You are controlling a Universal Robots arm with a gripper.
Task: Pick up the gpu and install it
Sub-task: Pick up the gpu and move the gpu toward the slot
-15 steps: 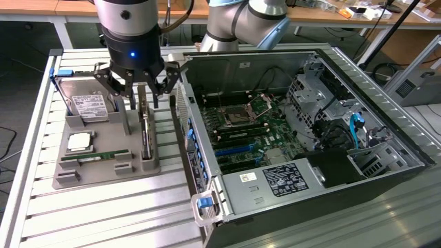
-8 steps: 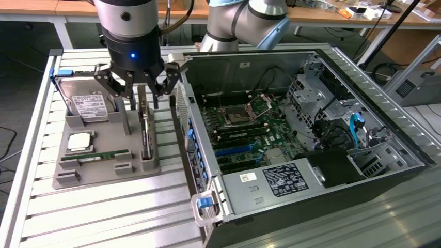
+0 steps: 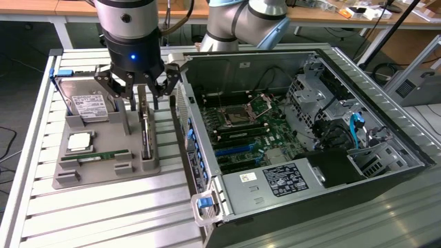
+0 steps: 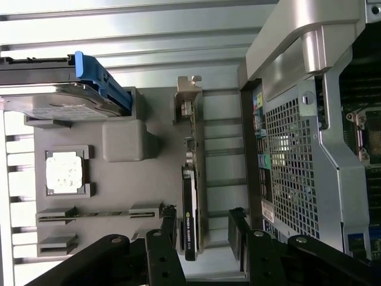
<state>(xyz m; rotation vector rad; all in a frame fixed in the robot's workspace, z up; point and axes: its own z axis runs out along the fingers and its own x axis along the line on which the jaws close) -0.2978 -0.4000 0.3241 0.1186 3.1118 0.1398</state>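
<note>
The gripper (image 3: 144, 97) is held open, its fingers (image 4: 168, 223) set either side of the gpu (image 3: 146, 135), stood on edge in a slot of the grey holder tray (image 3: 103, 173) — not yet gripped. A good grasp is probably served by jaws kept centred on the card's thin edge and square to it. The tray is also occupied by a hard drive (image 3: 88, 103), a CPU (image 3: 79, 140) and a RAM stick (image 3: 103, 155); a motherboard (image 3: 248, 126) and power supply (image 3: 282, 181) are seen in the open computer case (image 3: 310, 217).

The silver-grey cylindrical robot arm (image 3: 238, 23) carries a pale blue joint cap (image 3: 222, 2). Its black wrist bears a small glowing blue light (image 3: 134, 56). The black linkage gripper (image 3: 142, 101) shows silver pivot pins.
</note>
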